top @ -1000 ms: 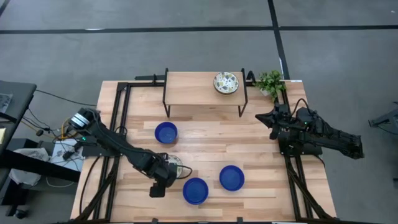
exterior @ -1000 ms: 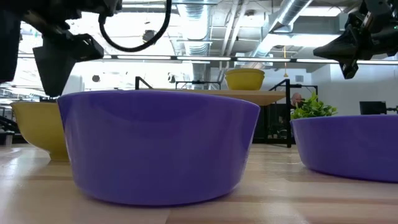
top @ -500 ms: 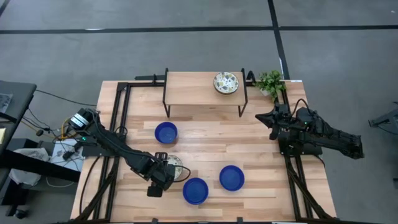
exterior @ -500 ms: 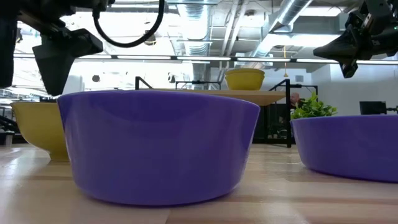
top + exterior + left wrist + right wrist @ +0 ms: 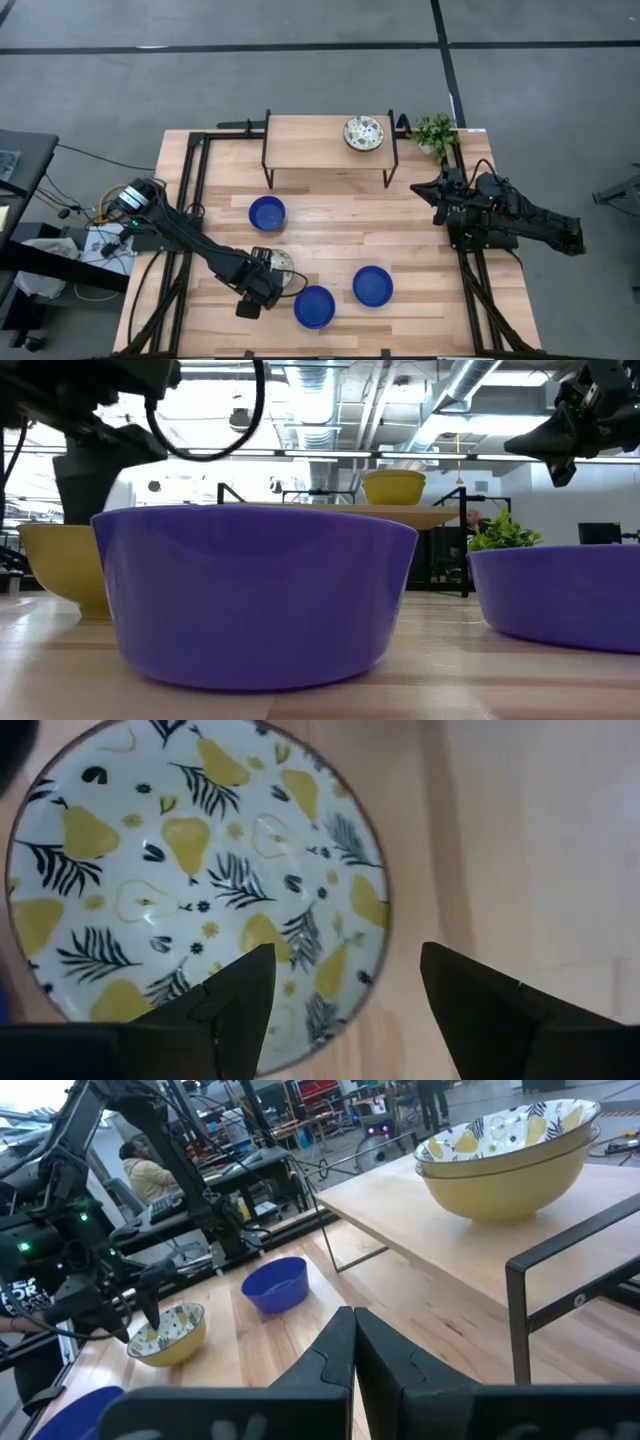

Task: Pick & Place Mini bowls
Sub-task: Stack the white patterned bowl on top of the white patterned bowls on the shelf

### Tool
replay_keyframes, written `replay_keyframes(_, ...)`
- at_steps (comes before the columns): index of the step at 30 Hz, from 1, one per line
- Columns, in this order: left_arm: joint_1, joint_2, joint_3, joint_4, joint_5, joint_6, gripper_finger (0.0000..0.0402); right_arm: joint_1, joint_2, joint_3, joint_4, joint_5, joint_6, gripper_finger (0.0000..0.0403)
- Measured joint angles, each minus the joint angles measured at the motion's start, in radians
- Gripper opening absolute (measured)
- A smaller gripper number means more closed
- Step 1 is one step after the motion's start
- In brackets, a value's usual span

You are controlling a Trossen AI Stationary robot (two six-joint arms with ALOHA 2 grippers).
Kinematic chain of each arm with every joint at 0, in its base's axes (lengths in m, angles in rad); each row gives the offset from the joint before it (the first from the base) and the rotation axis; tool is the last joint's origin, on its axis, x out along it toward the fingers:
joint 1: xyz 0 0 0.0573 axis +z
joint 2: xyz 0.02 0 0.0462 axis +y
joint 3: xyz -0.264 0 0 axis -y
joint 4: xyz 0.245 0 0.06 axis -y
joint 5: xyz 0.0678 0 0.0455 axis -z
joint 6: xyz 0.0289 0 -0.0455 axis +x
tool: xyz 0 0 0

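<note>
A patterned bowl (image 5: pixel 279 264), white inside with yellow pears and black leaves and yellow outside, sits on the table near the front left. It also shows in the left wrist view (image 5: pixel 190 870) and the low view (image 5: pixel 58 565). My left gripper (image 5: pixel 262 286) hangs open over it. In the left wrist view (image 5: pixel 345 975) one finger is above the bowl's inside and the other outside its rim (image 5: pixel 383 910), touching nothing that I can see. Three blue bowls (image 5: pixel 267 213) (image 5: pixel 314 306) (image 5: pixel 372 286) stand on the table. My right gripper (image 5: pixel 352 1342) is shut and empty at the table's right side (image 5: pixel 443 196).
A low wooden shelf (image 5: pixel 320 140) on black legs stands at the table's far edge, with two stacked patterned bowls (image 5: pixel 505 1155) on it. A small green plant (image 5: pixel 435 131) is at the far right. Bare table lies between the blue bowls and the shelf.
My left gripper has come down a little over the patterned bowl's rim, staying open. The bowls have not moved.
</note>
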Motion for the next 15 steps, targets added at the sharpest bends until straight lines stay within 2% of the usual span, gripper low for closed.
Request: replay_keyframes(15, 0.001, 0.032, 0.0, 0.04, -0.006, 0.035, 0.0249, 0.0, 0.0, 0.0, 0.0, 0.0, 0.0, 0.0)
